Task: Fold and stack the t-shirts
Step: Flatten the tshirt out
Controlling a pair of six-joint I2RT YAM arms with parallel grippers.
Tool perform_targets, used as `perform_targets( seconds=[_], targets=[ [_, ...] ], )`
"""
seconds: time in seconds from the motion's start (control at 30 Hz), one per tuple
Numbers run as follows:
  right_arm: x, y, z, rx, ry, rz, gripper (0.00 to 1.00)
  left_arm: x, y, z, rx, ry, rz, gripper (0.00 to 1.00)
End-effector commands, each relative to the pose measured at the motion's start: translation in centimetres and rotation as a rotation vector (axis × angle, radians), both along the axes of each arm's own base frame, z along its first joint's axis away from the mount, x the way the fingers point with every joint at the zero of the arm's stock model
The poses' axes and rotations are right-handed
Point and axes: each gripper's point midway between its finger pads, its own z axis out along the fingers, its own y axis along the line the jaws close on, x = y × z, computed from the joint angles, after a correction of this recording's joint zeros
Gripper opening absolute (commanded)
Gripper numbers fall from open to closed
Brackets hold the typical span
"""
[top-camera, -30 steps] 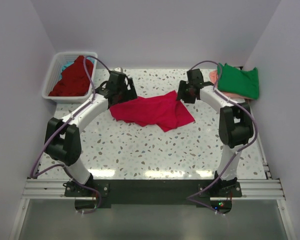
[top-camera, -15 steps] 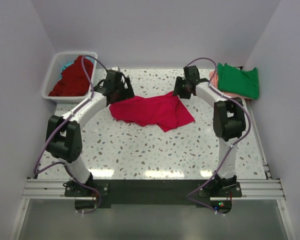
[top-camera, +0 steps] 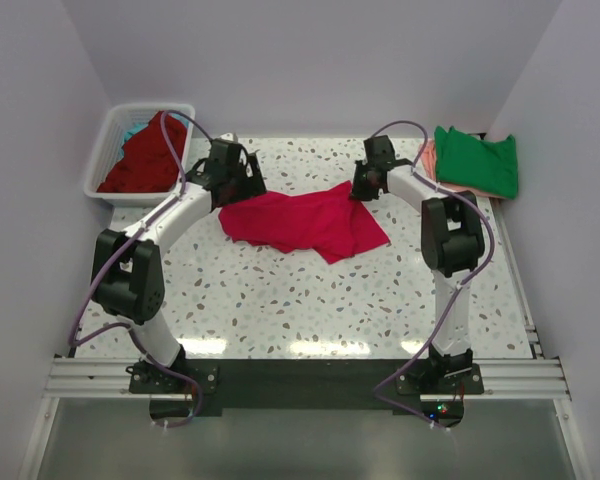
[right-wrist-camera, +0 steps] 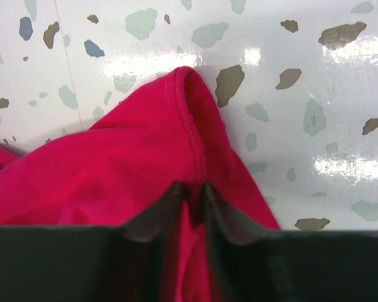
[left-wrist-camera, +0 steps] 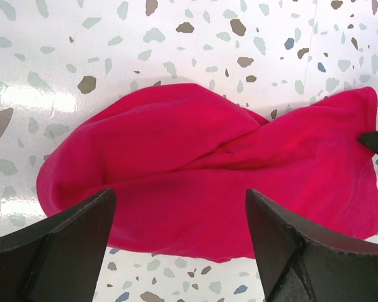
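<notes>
A bright crimson-pink t-shirt (top-camera: pixel 305 222) lies crumpled in the middle of the table. My right gripper (top-camera: pixel 363 190) is at its far right corner, shut on the stitched hem (right-wrist-camera: pixel 188 135), which runs up between the fingertips in the right wrist view, where that gripper (right-wrist-camera: pixel 195 189) pinches a fold of the cloth (right-wrist-camera: pixel 132 170). My left gripper (top-camera: pixel 235 188) hovers over the shirt's far left end. In the left wrist view it (left-wrist-camera: pixel 179 195) stands wide open above the pink cloth (left-wrist-camera: pixel 208 170), with nothing between its fingers.
A white slatted basket (top-camera: pixel 105 135) at the back left holds a dark red shirt (top-camera: pixel 145 155) and a bit of teal cloth (top-camera: pixel 132 130). A folded green shirt (top-camera: pixel 477 160) lies on a salmon-pink one (top-camera: pixel 427 152) at the back right.
My right gripper has dropped onto the shirt's far right corner and closed on the hem. The left arm has shifted slightly back and left, still open.
</notes>
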Motion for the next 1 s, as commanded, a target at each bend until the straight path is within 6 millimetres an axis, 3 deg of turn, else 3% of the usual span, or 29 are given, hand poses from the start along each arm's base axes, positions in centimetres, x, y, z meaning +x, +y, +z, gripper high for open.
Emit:
perform_targets(
  seconds=[0.0,0.03,0.3,0.43,0.57,0.77,0.97],
  targets=[
    [0.9,1.3,2.2,0.028,-0.046,0.021,0.08,1.5,0.1,2.2,-0.008,-0.071,-0.012,0.88],
    [0.8,1.3,2.4,0.021,-0.047,0.021,0.00,1.6,0.2,2.3,-0.006,-0.075,-0.010,0.88],
    [0.1,1.8,7.4,0.027,-0.127,0.029,0.00,1.7,0.7,2.3,0.018,-0.081,-0.005,0.88],
    [0.0,1.3,12.5,0.032,-0.228,0.020,0.00,1.6,0.7,2.5,0.019,-0.087,-0.012,0.88],
    [0.1,1.0,16.3,0.028,-0.301,0.017,0.00,1.5,0.4,2.4,0.013,-0.090,-0.024,0.87],
    [-0.1,0.6,19.9,0.033,-0.369,0.005,0.00,1.1,0.4,1.9,0.017,-0.080,-0.041,0.86],
    [0.6,-1.0,23.2,-0.013,-0.476,-0.062,0.00,0.6,0.4,1.8,0.019,-0.082,-0.060,0.86]
  ],
)
